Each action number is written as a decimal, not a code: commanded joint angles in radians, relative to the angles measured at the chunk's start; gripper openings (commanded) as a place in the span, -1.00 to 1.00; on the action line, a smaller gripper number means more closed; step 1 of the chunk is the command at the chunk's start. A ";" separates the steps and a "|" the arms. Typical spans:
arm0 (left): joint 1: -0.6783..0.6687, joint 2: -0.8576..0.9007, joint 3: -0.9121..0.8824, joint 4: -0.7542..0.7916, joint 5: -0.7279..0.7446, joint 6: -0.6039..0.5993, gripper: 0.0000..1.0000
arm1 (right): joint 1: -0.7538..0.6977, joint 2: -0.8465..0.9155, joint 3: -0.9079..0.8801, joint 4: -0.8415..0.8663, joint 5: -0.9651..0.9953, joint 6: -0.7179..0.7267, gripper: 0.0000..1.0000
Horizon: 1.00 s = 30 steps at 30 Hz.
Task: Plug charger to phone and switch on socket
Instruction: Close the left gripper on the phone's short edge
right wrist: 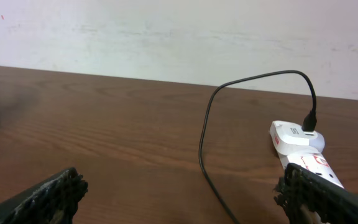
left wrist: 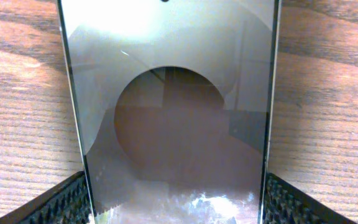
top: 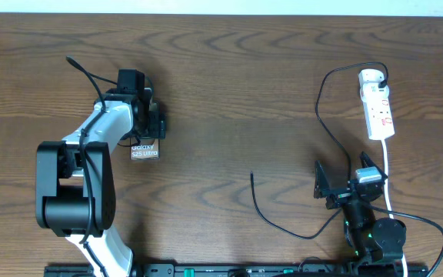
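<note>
Overhead, the brown wood-grain worktop (top: 221,69) carries everything. The left arm (top: 83,177), white and black, reaches toward the far side on the left. The smaller dark right arm (top: 371,227) sits at the near edge on the right.

The socket (top: 377,104) lies lengthwise at the far right, its white cord running back toward the right arm. The phone (top: 144,150) lies flat on the left, well apart from the socket, its "Galaxy" lettering showing just below the left hand (top: 148,131).

In the left wrist view the phone's glossy face fills the gap between the pads, which straddle its long edges. I cannot tell whether they press on it.

The charger (top: 318,104) has its black plug in the socket's far end. It loops left, passes the right arm and curls out, and its tip lies bare mid-worktop, apart from the phone.

The right hand (right wrist: 179,186) is released, fingers spread wide with nothing between them.
</note>
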 commanded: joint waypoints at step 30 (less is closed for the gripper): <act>0.001 0.050 -0.010 -0.008 0.024 0.006 -0.53 | 0.009 -0.005 -0.001 -0.005 0.003 0.006 0.99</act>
